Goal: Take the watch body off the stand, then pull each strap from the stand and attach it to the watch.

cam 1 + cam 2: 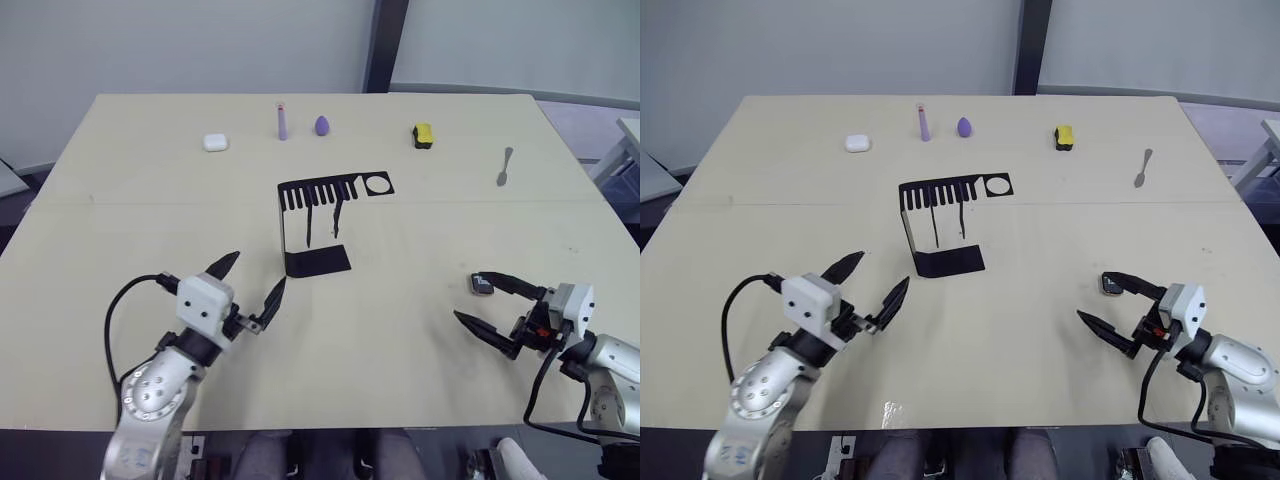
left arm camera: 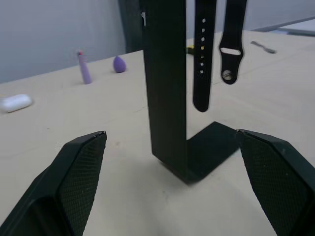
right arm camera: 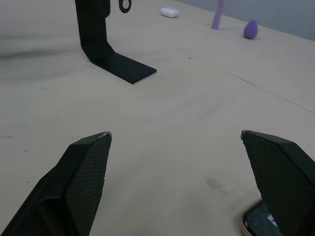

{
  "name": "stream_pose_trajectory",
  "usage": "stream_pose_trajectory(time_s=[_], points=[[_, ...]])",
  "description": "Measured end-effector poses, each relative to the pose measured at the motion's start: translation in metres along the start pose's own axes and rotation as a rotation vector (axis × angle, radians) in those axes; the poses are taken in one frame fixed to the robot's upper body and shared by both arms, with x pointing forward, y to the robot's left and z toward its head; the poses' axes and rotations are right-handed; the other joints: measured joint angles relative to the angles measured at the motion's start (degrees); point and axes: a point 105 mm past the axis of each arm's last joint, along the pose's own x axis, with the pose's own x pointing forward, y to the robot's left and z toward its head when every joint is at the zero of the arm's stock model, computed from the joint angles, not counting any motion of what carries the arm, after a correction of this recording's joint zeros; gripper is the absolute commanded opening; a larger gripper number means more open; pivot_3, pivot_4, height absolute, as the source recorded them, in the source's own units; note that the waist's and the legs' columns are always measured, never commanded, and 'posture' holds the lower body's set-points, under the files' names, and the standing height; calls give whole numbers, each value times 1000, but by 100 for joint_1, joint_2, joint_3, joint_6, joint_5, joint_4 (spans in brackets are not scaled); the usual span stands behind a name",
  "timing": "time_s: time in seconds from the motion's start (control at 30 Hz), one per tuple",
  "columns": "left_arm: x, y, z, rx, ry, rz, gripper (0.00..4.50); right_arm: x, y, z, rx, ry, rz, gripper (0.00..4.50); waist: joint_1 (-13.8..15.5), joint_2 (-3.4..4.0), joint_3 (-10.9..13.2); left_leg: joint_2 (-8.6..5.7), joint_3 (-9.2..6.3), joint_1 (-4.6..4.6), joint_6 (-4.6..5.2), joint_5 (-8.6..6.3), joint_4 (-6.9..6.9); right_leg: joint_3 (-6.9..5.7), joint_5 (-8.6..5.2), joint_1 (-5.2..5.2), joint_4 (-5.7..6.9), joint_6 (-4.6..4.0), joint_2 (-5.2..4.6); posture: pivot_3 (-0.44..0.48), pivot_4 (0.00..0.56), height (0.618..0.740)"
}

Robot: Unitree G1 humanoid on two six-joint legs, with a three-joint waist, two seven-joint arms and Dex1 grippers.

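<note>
Judging the watch body (image 1: pixel 482 286) already off the stand (image 1: pixel 318 222), lying on the table right of it by my spread right gripper (image 1: pixel 484 306), I aim my spread left gripper (image 1: pixel 255 283), near the stand's foot, at the hanging straps (image 2: pixel 216 46).

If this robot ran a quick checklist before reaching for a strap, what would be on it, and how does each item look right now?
1. Watch body off the stand: ok, it lies on the table by the right gripper.
2. Straps hanging from the stand's comb: ok, both there.
3. Left gripper open and empty: ok.
4. Right gripper open and empty: ok.
5. Left gripper lined up with the stand: ok, the upright sits between its fingers in the left wrist view.
6. Straps free to slide out: cannot tell.
</note>
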Motion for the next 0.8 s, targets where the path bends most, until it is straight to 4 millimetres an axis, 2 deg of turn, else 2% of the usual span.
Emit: stream_pose_trajectory(time_s=[0.17, 0.33, 0.5, 0.67, 0.8], points=[[9, 2, -15, 2, 51, 98, 4500, 6, -2, 6, -19, -5, -8, 4469, 32, 1, -1, 13, 1, -4, 8, 2, 11, -6, 0, -3, 0, -1, -1, 0, 150, 740], [28, -5, -14, -29, 22, 109, 4500, 16, 3, 13, -18, -12, 12, 4469, 85, 2, -1, 15, 1, -7, 7, 1, 13, -8, 0, -5, 0, -1, -2, 0, 150, 740], [37, -13, -20, -38, 32, 113, 4500, 21, 5, 15, 0, -5, 24, 4469, 93, 1, -1, 15, 1, -10, 25, 10, 16, -11, 0, -6, 0, -1, -3, 0, 150, 740], [47, -5, -10, -11, -12, 173, 4500, 24, 3, 19, 1, -8, 23, 4469, 91, 1, -1, 17, 1, -10, 27, 11, 16, -13, 0, -6, 1, -1, -3, 0, 150, 740], [52, -7, -12, -23, -10, 179, 4500, 25, 3, 21, -1, -10, 19, 4469, 91, 1, -1, 16, 1, -12, 28, 11, 16, -17, 0, -6, 0, -1, -2, 0, 150, 740]])
